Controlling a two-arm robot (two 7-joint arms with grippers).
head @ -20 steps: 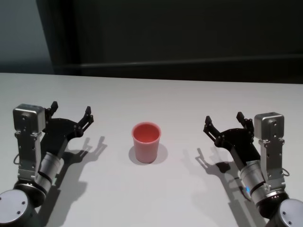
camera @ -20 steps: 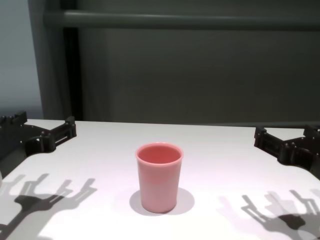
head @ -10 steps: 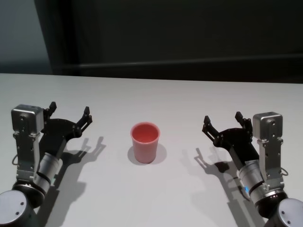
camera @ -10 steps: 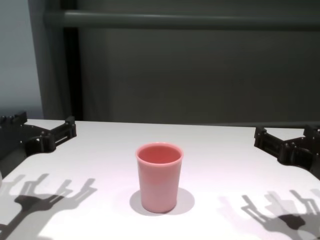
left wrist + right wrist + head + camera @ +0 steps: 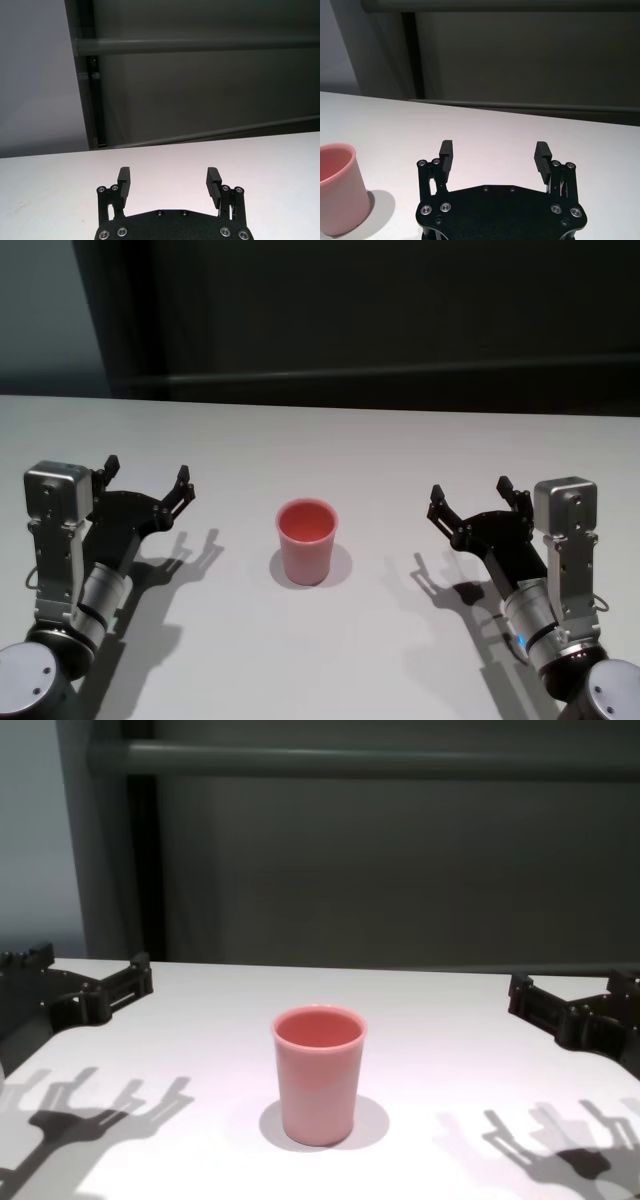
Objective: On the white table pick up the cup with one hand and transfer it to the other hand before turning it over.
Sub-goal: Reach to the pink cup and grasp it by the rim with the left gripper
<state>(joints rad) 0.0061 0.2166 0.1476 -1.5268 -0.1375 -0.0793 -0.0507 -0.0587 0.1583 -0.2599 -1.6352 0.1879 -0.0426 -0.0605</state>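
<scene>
The salmon-pink cup (image 5: pixel 307 539) stands upright, mouth up, in the middle of the white table (image 5: pixel 330 450); the chest view shows the cup (image 5: pixel 319 1074) and the right wrist view catches the cup (image 5: pixel 339 187) at its edge. My left gripper (image 5: pixel 147 478) hovers open to the cup's left, well apart from it, nothing between its fingers (image 5: pixel 124 182). On the cup's other side my right gripper (image 5: pixel 471 498) is likewise open and empty, fingers (image 5: pixel 542 157) spread wide. The left wrist view shows only bare table beyond the left gripper (image 5: pixel 169 181).
A dark wall with a horizontal rail (image 5: pixel 360 760) runs behind the table's far edge. Gripper shadows fall on the tabletop beside each arm. Nothing else stands on the table.
</scene>
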